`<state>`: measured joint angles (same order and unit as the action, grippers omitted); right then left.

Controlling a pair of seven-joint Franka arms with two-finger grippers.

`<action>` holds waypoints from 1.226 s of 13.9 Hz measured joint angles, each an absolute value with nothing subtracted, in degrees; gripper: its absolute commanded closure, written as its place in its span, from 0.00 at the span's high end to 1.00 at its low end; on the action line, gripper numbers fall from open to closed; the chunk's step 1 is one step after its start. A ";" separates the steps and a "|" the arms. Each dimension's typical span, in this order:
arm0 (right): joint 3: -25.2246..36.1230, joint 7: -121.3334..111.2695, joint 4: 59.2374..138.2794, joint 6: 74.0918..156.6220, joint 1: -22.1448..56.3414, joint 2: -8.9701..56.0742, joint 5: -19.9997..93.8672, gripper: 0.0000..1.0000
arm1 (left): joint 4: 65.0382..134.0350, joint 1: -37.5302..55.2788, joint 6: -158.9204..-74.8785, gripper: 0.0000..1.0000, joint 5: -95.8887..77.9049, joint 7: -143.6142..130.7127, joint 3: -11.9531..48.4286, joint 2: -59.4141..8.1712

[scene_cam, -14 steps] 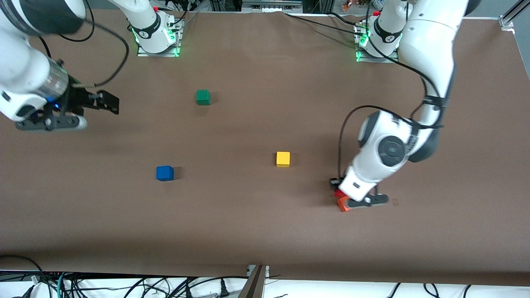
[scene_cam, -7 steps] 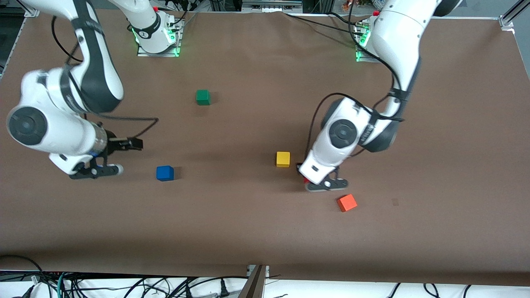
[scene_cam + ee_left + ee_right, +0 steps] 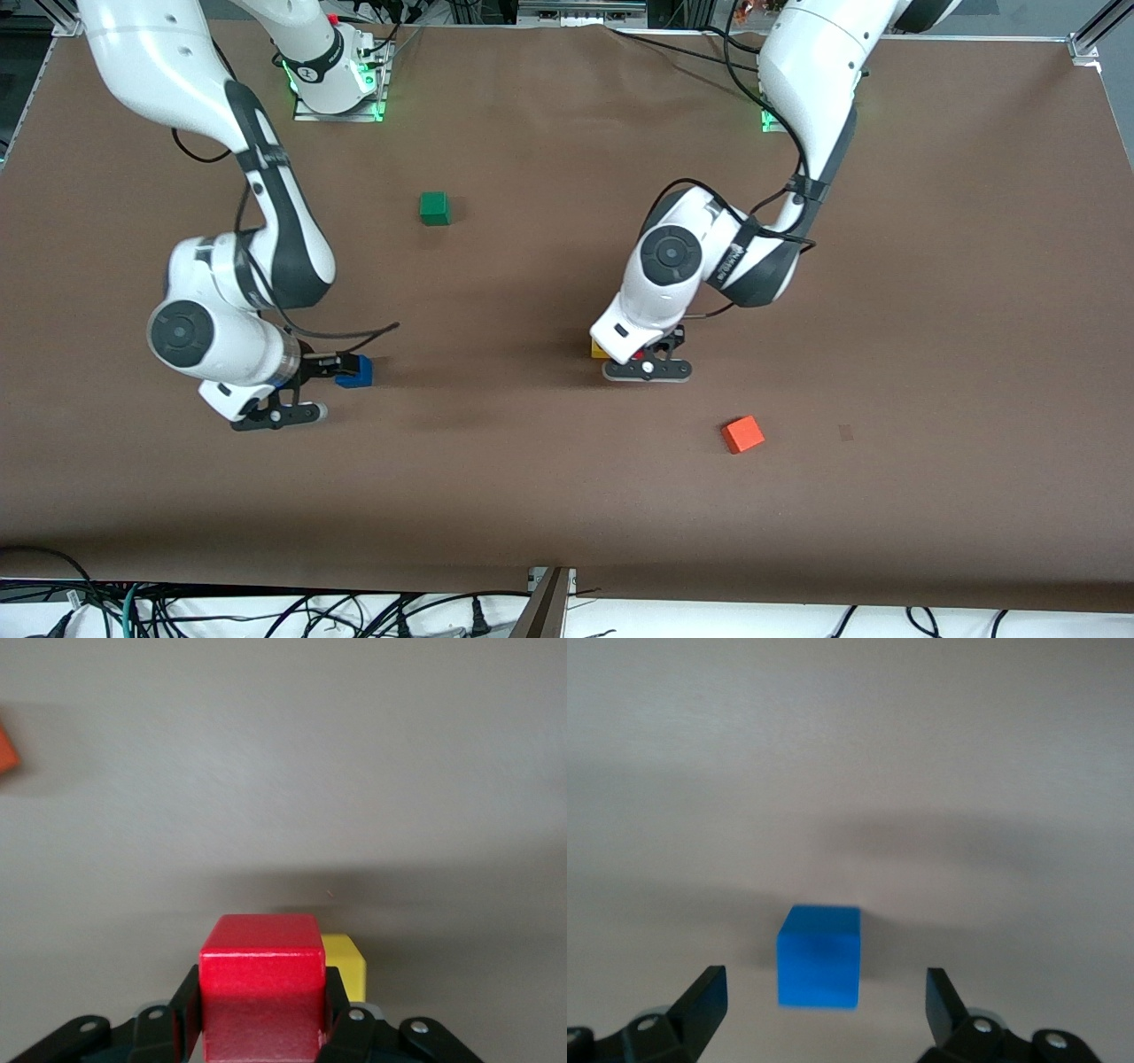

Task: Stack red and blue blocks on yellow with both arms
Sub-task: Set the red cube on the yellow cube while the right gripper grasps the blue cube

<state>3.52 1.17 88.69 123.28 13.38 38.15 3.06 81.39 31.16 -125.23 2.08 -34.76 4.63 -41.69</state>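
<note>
Now both arms are down by their blocks.
Nearest the front camera lies the orange block point(image 3: 742, 434). The left gripper point(image 3: 263, 1028) pinches the red block point(image 3: 261, 985) in its fingers, over the yellow block point(image 3: 345, 966). The right gripper point(image 3: 824, 1001), fingers wide, hangs by the blue block point(image 3: 819, 956) on the table point(image 3: 532, 496). Farthest sits the green block point(image 3: 434, 208).

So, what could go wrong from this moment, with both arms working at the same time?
1. The left tool holds the deep red matte cube over the bright yellow matte cube, but the yellow one shows off to one side in the left wrist view. If released so, the red cube may land off-centre and topple.
2. The right tool is open above the solid blue matte cube, which sits about midway between the fingers. One finger may push the cube when closing.
</note>
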 measured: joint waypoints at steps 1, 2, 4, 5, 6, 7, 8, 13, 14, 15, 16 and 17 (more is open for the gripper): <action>3.53 1.17 90.56 126.63 13.36 39.06 3.08 0.95 | 81.41 32.14 -125.11 0.00 2.08 -34.80 4.61 -42.04; 3.53 1.17 92.43 129.31 13.35 39.55 3.09 0.92 | 81.41 32.96 -125.09 0.00 2.08 -34.82 4.61 -42.43; 3.52 1.17 94.57 131.43 13.36 39.62 3.09 0.88 | 81.41 33.65 -125.10 0.00 2.08 -34.82 4.56 -43.02; 3.52 1.17 94.62 131.48 13.36 39.57 3.13 0.86 | 81.41 33.74 -125.09 0.00 2.08 -34.82 4.56 -43.16; 3.52 1.17 94.62 131.48 13.35 39.48 3.45 0.83 | 81.41 33.83 -125.09 0.00 2.08 -34.82 4.56 -43.22; 3.52 1.17 94.62 131.48 13.35 39.42 4.15 0.79 | 81.41 33.90 -125.09 0.00 2.08 -34.82 4.56 -43.24; 3.51 1.17 94.62 131.48 13.35 39.42 4.50 0.76 | 81.41 33.93 -125.08 0.09 2.08 -34.82 4.56 -43.25; 3.50 1.17 94.63 131.46 13.35 39.42 4.82 0.42 | 81.20 33.93 -124.99 1.00 2.08 -34.82 4.18 -43.33; 3.50 1.17 94.63 131.45 13.35 39.41 4.83 0.41 | 80.45 33.86 -124.29 1.00 2.08 -34.83 3.50 -43.25; 3.48 1.17 94.63 131.44 13.35 39.39 4.84 0.41 | 78.44 33.62 -122.00 1.00 2.08 -34.83 2.34 -43.00; 3.43 1.17 94.62 131.44 13.36 39.37 4.85 0.41 | 75.29 32.89 -118.48 1.00 2.08 -34.83 1.29 -42.56; 3.18 1.17 94.53 131.32 13.34 39.30 4.86 0.41 | 71.69 31.36 -114.28 1.00 2.10 -34.83 0.55 -41.73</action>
